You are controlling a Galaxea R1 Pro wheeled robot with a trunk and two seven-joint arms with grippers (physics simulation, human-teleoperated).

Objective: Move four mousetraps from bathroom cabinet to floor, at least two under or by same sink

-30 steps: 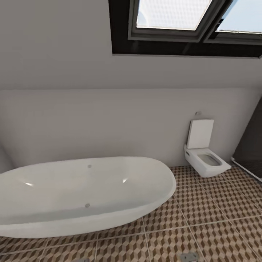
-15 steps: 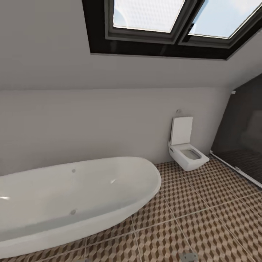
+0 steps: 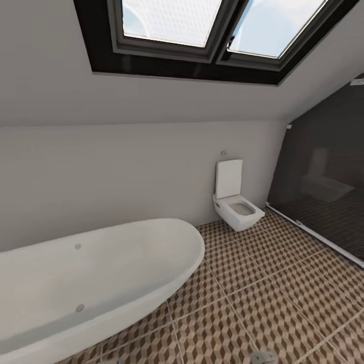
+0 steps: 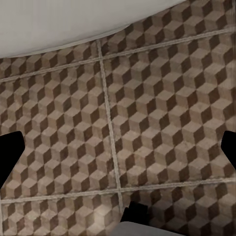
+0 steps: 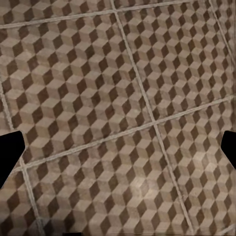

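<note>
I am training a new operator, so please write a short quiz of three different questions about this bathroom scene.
1. True or false: the toilet lid stands raised against the wall.
2. Multiple choice: what lies between the bathtub and the dark shower area?
A. a wooden cabinet
B. patterned floor tiles
C. a white sink
3. Short answer: in the wrist views, do the left pincer and the right pincer hold anything?

Key:
1. True.
2. B.
3. No. Each one's dark fingertips show at the picture edges, wide apart, with bare tiles between them.
</note>
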